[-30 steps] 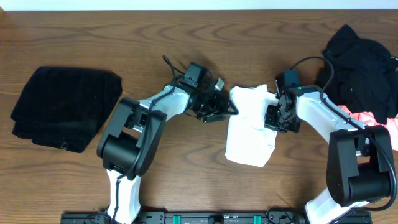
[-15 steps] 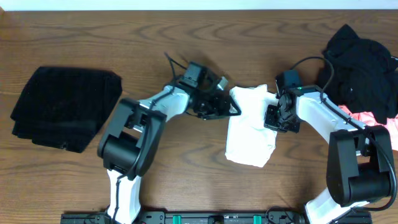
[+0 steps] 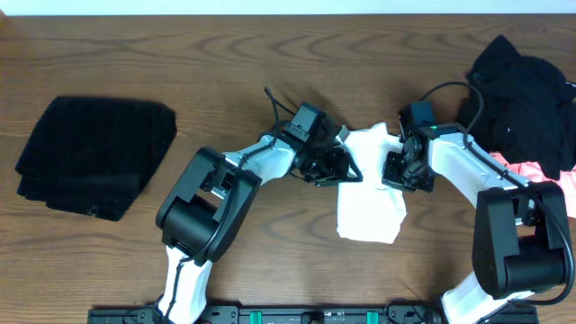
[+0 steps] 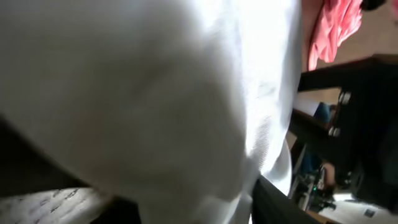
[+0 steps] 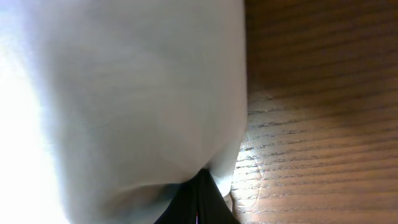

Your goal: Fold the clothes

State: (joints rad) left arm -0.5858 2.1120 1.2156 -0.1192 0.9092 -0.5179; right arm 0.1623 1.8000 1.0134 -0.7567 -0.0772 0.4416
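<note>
The white T-shirt (image 3: 371,200) lies as a folded bundle at the table's middle, between both arms. My left gripper (image 3: 348,168) is at its upper left edge. In the left wrist view white fabric (image 4: 155,93) fills the frame and runs down between the two dark fingers (image 4: 277,202), which are still part open around it. My right gripper (image 3: 396,171) is at the shirt's upper right edge. Its fingers (image 5: 200,193) are pressed together, with the white cloth (image 5: 124,93) gathered at their tip. No print shows.
A folded black garment (image 3: 94,157) lies at the far left. A loose black garment (image 3: 522,99) is heaped at the far right over a pink one (image 3: 531,168), and that pink one (image 4: 333,28) also shows in the left wrist view. Bare wood (image 5: 323,124) lies right of the shirt.
My left gripper closed partway, as it moved right and slightly down into the shirt. The shirt's left edge shifted right and the bundle narrowed. The right arm stayed still.
</note>
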